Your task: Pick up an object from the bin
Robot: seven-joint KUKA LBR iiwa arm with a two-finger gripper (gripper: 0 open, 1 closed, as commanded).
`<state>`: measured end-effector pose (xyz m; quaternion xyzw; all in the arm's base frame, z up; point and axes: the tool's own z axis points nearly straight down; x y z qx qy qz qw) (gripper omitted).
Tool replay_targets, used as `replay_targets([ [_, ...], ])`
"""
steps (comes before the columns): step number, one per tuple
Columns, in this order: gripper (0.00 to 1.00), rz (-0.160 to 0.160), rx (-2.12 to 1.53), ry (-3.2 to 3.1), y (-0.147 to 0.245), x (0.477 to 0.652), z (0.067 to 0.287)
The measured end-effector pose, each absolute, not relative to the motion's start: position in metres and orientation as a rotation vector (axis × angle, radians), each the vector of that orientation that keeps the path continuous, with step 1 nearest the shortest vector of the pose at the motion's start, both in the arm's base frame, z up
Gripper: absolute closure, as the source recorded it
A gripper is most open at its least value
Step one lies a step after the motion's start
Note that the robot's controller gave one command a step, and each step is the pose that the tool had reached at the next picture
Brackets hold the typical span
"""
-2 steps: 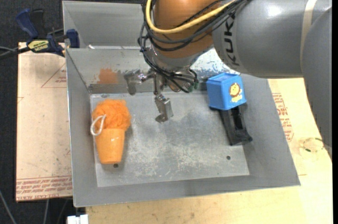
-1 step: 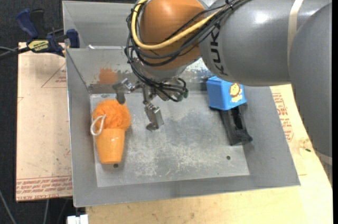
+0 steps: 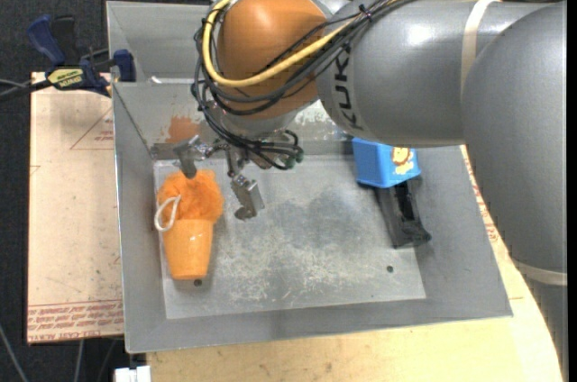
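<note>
Gripper [image 3: 216,179] hanging low, fingers spread, gripping nothing. Orange mesh puff [image 3: 195,196] lying just beside fingertips. Nothing lifted yet; closing and lifting remaining.

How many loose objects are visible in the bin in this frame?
4: an orange mesh pouf at the left, an orange cup just below it, a blue box at the right, and a black tool beneath that box. The arm may hide others at the back.

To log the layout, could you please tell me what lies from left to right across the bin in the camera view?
Orange mesh pouf → gripper → blue box.
</note>
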<state>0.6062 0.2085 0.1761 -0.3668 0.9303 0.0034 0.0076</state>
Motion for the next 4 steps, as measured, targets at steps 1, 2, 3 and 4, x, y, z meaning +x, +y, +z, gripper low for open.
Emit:
replay_targets([
  [1, 0.0, 0.003, -1.244, 2.869, 0.228, 0.594, 0.151],
  [2, 1.0, 0.012, -1.584, 2.688, 0.23, 0.615, 0.106],
  [3, 1.0, 0.012, -1.584, 2.688, 0.23, 0.615, 0.106],
  [4, 1.0, 0.01, -1.556, 2.688, 0.233, 0.621, 0.293],
])
